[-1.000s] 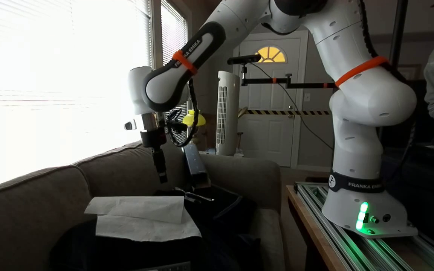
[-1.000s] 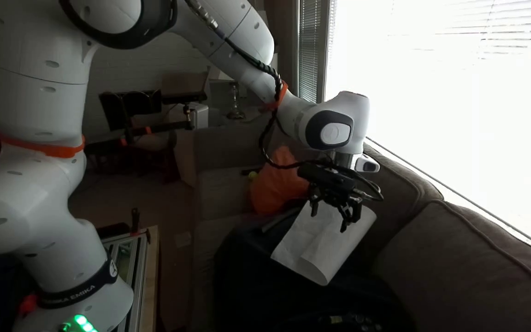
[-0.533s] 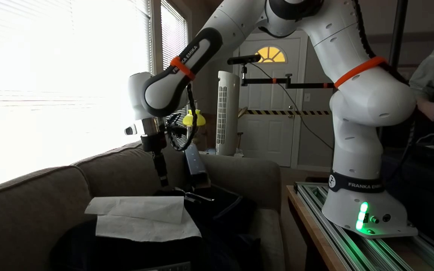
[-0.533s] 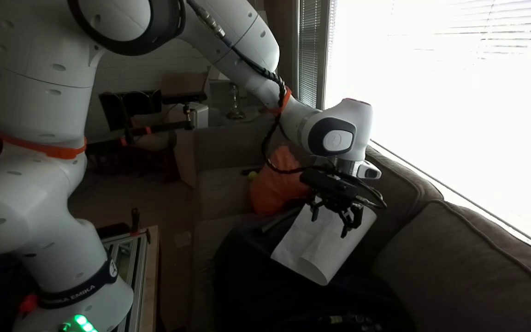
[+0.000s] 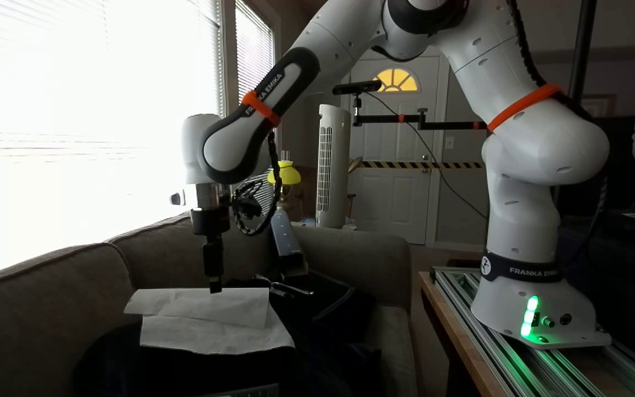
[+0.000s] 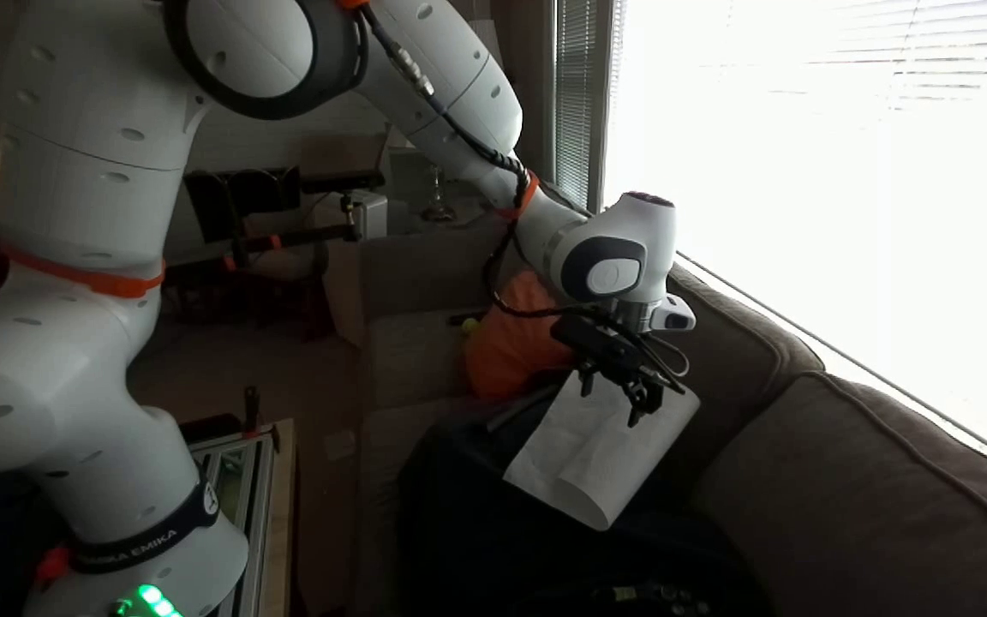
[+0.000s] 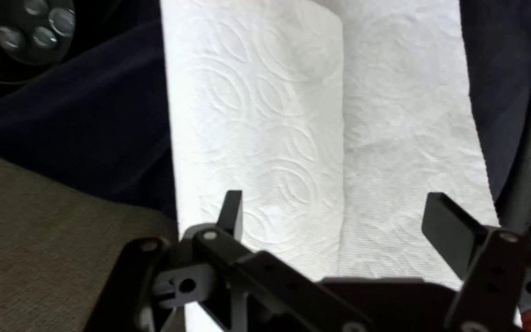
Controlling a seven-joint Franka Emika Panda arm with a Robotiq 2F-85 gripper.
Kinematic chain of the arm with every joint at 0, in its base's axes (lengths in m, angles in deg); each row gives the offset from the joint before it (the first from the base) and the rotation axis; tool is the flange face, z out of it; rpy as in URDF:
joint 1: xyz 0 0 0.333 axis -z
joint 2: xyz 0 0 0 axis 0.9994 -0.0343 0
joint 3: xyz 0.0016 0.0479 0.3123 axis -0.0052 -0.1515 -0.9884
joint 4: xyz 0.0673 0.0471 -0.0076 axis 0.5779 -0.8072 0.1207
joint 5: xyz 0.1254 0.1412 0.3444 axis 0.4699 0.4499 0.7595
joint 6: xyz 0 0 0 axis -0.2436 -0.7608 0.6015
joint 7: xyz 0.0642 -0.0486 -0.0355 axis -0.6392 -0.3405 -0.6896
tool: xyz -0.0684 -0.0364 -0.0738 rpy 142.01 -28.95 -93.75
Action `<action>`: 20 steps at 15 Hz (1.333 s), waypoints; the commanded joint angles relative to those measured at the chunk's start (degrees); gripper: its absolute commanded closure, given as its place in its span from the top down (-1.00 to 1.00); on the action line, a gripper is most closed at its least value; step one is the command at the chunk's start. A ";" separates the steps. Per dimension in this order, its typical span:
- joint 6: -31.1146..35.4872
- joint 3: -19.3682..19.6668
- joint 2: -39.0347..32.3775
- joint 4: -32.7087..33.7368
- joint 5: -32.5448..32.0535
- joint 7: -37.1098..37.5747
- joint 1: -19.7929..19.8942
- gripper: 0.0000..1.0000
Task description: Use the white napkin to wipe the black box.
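Note:
The white napkin (image 5: 213,328) lies partly folded over on dark cloth on the couch. It also shows in an exterior view (image 6: 575,467) and fills the middle of the wrist view (image 7: 256,115), where its embossed pattern and a fold edge are visible. My gripper (image 7: 341,216) is open with nothing between its fingers, over the napkin. It points down in both exterior views (image 5: 215,288) (image 6: 611,405). It looks just above the napkin's far part; contact cannot be told. The black box cannot be made out with certainty among the dark shapes.
The couch backrest (image 5: 168,253) runs along the window. A dark object with round clear spots (image 7: 35,30) lies beside the napkin. A dark bar (image 7: 530,138) lies on the opposite side. An orange bag (image 6: 515,347) and a grey-blue box (image 5: 284,234) stand on the couch.
My gripper has moved down and over the napkin, leftward in an exterior view, and now points more straight down. The napkin has not moved.

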 commanded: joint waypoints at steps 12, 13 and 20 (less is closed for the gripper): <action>20.80 3.48 -10.56 2.15 -4.95 10.29 -5.52 0.04; 20.27 3.61 -9.46 1.78 -5.12 10.86 -5.88 -0.13; 17.68 2.54 -8.05 2.84 -4.27 10.86 -5.24 -1.00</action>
